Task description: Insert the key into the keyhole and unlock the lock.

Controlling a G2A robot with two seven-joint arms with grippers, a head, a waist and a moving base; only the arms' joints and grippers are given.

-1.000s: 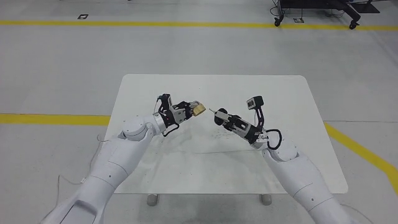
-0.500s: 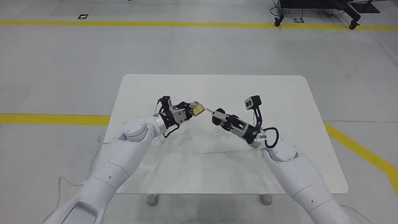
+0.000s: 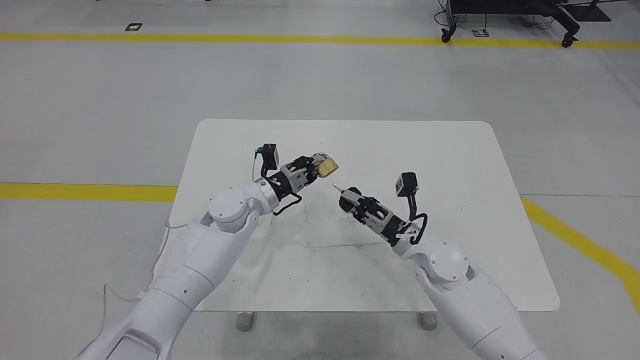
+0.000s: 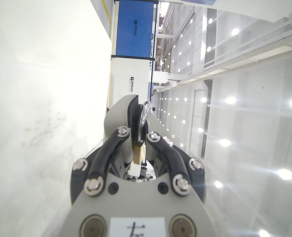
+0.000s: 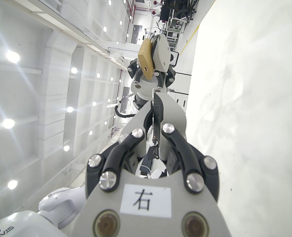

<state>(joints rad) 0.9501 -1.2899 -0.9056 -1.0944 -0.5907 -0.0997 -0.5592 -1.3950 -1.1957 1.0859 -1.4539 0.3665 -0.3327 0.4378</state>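
Looking from the top, one brass padlock (image 3: 326,166) hung pinched in the left end effector (image 3: 315,168) above the white surface (image 3: 470,160). One slim silver key (image 3: 338,189), clamped in the right end effector (image 3: 348,196), pointed at it, just apart. From the left wrist, that end effector squeezed the steel shackle (image 4: 145,110). From the right wrist, the key tip sat near the keyhole (image 5: 145,69), not touching.

Lock (image 5: 146,59): brass-coloured metal, satin.
Shackle (image 4: 146,110): bright glossy metal.
Key (image 3: 338,189): thin pale metal.
Tabletop (image 3: 450,160): white, smooth, matt.
Left tool (image 4: 141,104), right tool (image 5: 157,97): matt grey shells, black links, shiny screws.
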